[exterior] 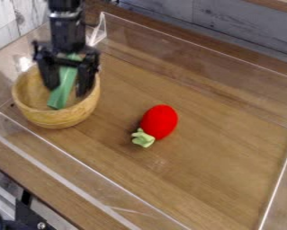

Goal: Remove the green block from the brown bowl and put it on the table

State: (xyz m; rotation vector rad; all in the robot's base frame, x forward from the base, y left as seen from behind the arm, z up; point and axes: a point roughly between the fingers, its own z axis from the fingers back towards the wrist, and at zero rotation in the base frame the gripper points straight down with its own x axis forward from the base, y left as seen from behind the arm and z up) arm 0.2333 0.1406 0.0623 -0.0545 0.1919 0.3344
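Pincer (pixel 64 83), fully spread and holding nothing, straddles the block (pixel 67 88); descending off-centre could tip the bowl (pixel 59 118).

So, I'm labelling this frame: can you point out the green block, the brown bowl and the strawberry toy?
green block (pixel 61 92), camera view, its lower part
brown bowl (pixel 58 123), camera view, outer front wall
strawberry toy (pixel 161 119), camera view, red body

Likely robotics lab — robot arm (pixel 64 31) over wood-grain tabletop (pixel 211 67), clear low walls (pixel 61 168).
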